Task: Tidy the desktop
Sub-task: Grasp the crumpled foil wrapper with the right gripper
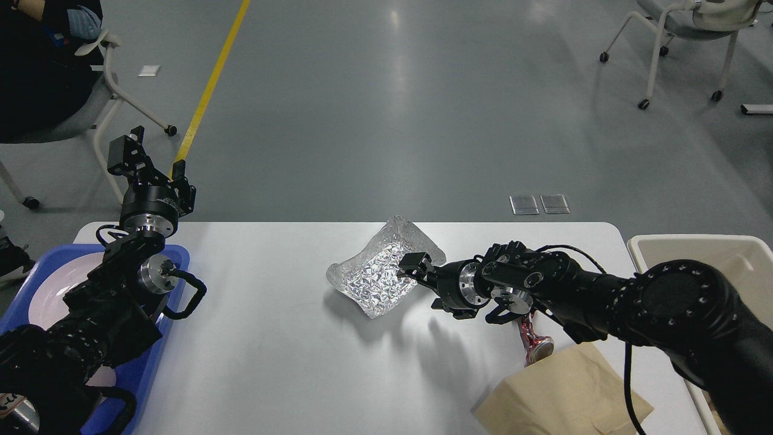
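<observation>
The white desktop (272, 350) holds a crumpled silver foil tray (374, 275) at its middle. A crushed red can (534, 341) lies to the right, partly hidden behind my right arm, beside a brown paper bag (561, 393). My right gripper (421, 279) is low over the desktop at the foil tray's right rim. It looks open, with its upper finger (412, 263) over the tray's inside. My left gripper (148, 160) is open and empty, raised beyond the desktop's far left corner.
A blue tray (172, 260) with a white plate (54, 290) stands at the left edge under my left arm. A beige bin (688, 254) with paper waste stands off the right edge. Chairs stand on the floor behind.
</observation>
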Available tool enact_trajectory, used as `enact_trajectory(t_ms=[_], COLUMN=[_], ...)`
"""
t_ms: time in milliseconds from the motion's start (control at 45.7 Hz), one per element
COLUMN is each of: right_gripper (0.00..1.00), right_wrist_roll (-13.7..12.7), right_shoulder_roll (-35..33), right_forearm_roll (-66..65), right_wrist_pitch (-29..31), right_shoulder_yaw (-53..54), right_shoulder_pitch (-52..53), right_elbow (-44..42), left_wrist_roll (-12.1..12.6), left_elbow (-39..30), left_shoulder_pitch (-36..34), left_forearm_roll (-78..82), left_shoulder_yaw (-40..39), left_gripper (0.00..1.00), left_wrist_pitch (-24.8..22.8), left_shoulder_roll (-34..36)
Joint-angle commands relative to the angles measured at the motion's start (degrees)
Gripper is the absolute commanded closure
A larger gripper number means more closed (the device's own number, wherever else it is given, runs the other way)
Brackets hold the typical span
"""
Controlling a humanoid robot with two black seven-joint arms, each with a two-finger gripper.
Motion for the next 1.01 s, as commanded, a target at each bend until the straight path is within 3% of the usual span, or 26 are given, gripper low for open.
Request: enact_trajectory(t_ms=[0,329,416,679,986], right_gripper=[0.00,0.03,0.14,0.59,0.70], right_wrist_roll=[0.0,-0.1,-0.1,-0.2,-0.2], right_shoulder_roll=[2.8,4.8,4.9,4.8,4.7], right_forearm_roll=[0.0,-4.5,-4.6,-4.6,-4.7], right_wrist_pitch=[-3.4,-14.4,-15.6,-16.5,-16.6], right_shoulder_yaw=[-0.6,-2.7,-4.0,-5.4,-5.6], right_shoulder_pitch=[-2.5,-5.5,-5.5,-5.5,-5.5], right_elbow=[-4.6,-5.1,-5.2,-5.1,-5.1], left_wrist_roll=[0.0,0.0,0.0,0.0,0.0], left_elbow=[0.0,0.0,0.0,0.0,0.0], left_shoulder_pitch=[0.0,0.0,0.0,0.1,0.0], left_forearm_roll=[0.1,0.1,0.1,0.0,0.1], left_shoulder_yaw=[0.0,0.0,0.0,0.0,0.0], left_gripper=[0.04,0.04,0.04,0.04,0.04], left_wrist_pitch=[0.0,0.0,0.0,0.0,0.0], left_shoulder_roll=[0.0,0.0,0.0,0.0,0.0])
